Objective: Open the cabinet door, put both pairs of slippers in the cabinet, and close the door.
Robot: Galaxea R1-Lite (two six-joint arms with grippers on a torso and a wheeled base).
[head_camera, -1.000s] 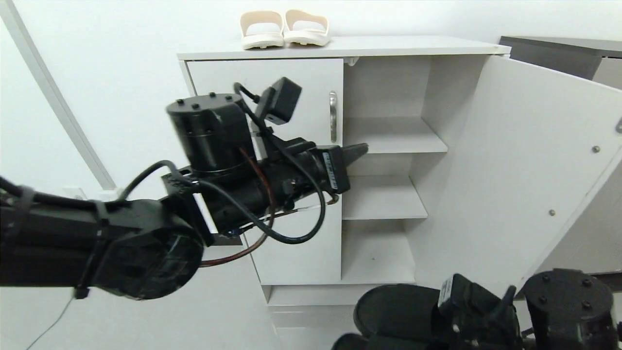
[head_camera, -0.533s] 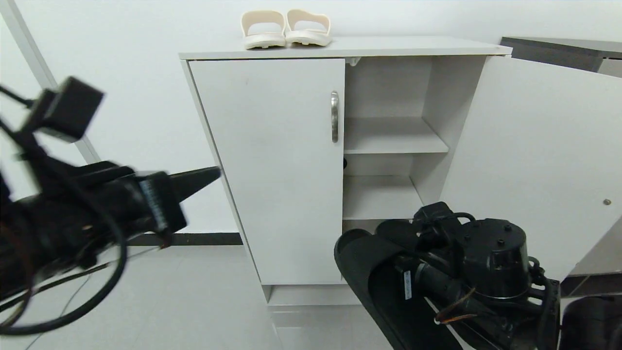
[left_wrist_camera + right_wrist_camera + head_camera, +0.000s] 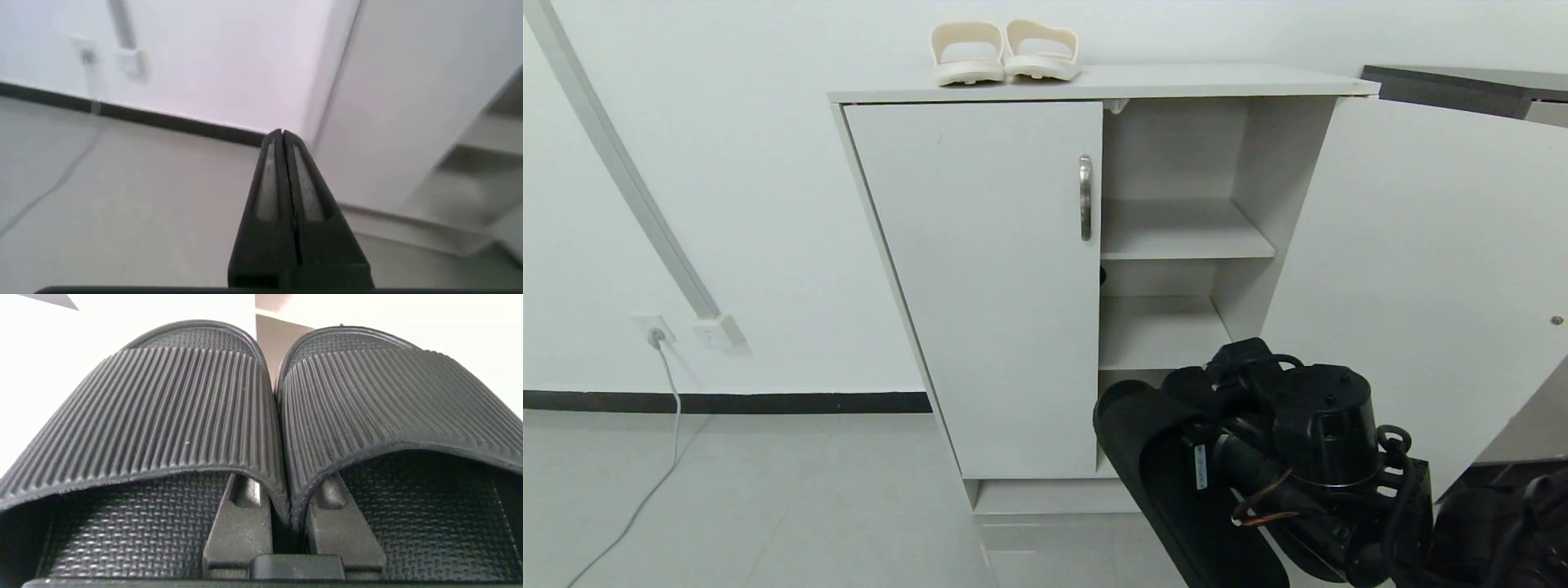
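Right arm at the open side of a white laminate two-door cabinet (image 3: 1111, 80), seen from the room. The cabinet's right door (image 3: 1413, 269) is swung wide open, exposing two white shelves, an upper (image 3: 1176, 233) and a lower (image 3: 1164, 335). The left door (image 3: 980, 286) is closed and carries an upright metal bar handle (image 3: 1085, 198) at its inner edge.

A pair of cream open-toe rubber slippers (image 3: 1005, 51) rests side by side on the cabinet top, toward the left, toes facing the wall.

A pair of black ribbed-strap rubber slippers (image 3: 1176, 474) is carried low in front of the open half, toes pointing toward the bottom compartment. Whether the toes cross the cabinet front cannot be told.

The right gripper (image 3: 284, 510) has one finger inside each black slipper under the strap. It pinches the two adjoining inner sides between its fingers, so the pair is held side by side.

The left gripper (image 3: 283, 151) has its fingers pressed together with nothing between them. It hangs above the grey tiled floor (image 3: 768, 506) well back from the cabinet.

On the white wall to the left, a slanting grey conduit (image 3: 621, 163) runs down toward a wall socket (image 3: 654, 333). From the socket a grey cable (image 3: 662, 457) drops past the black skirting (image 3: 727, 402) to the floor.
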